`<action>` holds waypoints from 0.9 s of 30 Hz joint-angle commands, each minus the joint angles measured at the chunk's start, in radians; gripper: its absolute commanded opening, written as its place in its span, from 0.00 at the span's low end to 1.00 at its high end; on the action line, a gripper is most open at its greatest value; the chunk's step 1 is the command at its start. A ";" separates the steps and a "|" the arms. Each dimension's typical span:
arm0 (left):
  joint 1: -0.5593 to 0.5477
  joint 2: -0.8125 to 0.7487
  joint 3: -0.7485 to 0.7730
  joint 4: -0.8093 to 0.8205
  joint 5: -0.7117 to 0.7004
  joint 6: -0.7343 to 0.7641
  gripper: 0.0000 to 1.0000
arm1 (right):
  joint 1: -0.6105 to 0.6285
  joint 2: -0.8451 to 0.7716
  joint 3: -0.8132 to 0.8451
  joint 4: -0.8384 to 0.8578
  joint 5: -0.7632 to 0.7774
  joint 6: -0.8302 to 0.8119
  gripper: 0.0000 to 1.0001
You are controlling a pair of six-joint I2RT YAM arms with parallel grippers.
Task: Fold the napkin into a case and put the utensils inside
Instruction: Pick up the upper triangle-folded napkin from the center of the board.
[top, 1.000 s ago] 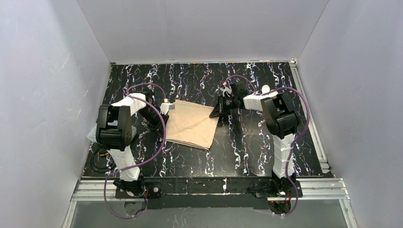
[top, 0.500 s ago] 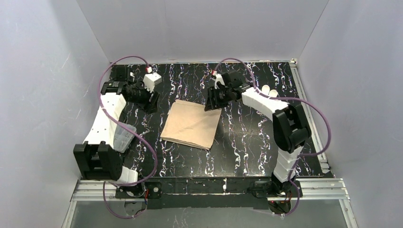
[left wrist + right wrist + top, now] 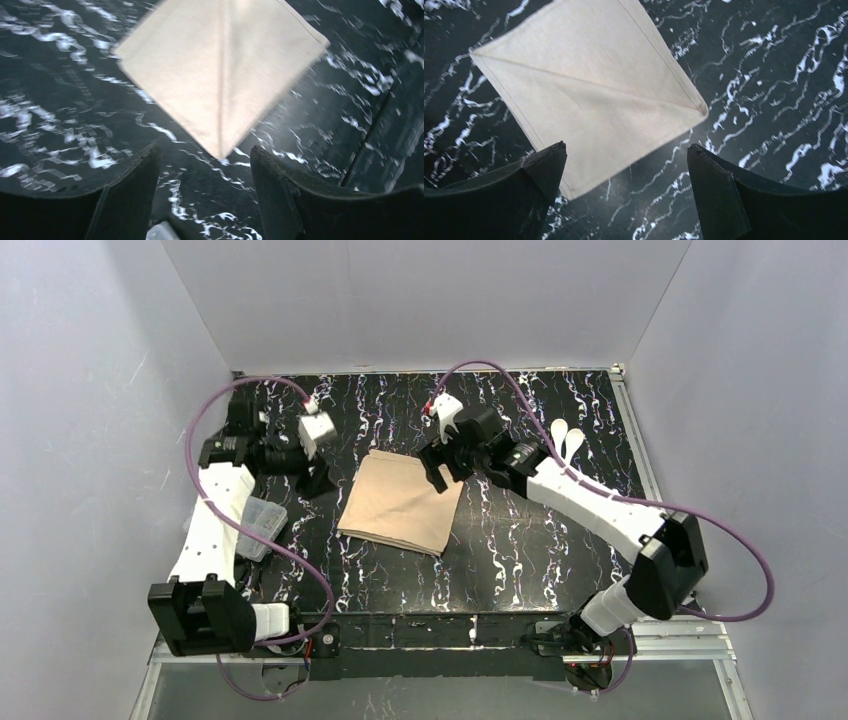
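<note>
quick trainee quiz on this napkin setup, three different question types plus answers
1. Fill in: the left gripper has its jaws ___ and holds nothing.
2. True or false: the right gripper is clamped on the napkin.
3. Where are the utensils? A) tucked inside the napkin B) lying on the table, to the right of the napkin C) in the left gripper

Key: 1 open; 2 false, its jaws are wide apart; 3 B

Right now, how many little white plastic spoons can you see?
2. One white plastic spoon lies far right on the black table, the other spoon beside it. Others may be hidden.
</note>
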 commanded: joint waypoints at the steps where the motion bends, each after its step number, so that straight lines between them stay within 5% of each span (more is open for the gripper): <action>1: -0.018 -0.111 -0.230 -0.062 0.151 0.387 0.64 | 0.017 -0.116 -0.118 0.108 0.112 -0.096 0.99; 4: -0.063 -0.191 -0.389 -0.016 0.071 0.611 0.65 | 0.017 -0.155 -0.152 0.172 0.159 -0.052 0.99; 12: -0.201 -0.232 -0.555 0.077 -0.059 0.849 0.64 | 0.098 -0.208 -0.273 0.220 0.092 -0.262 0.99; 27: -0.242 -0.169 -0.806 0.493 -0.199 0.940 0.54 | 0.328 -0.121 -0.507 0.291 0.070 -0.305 0.99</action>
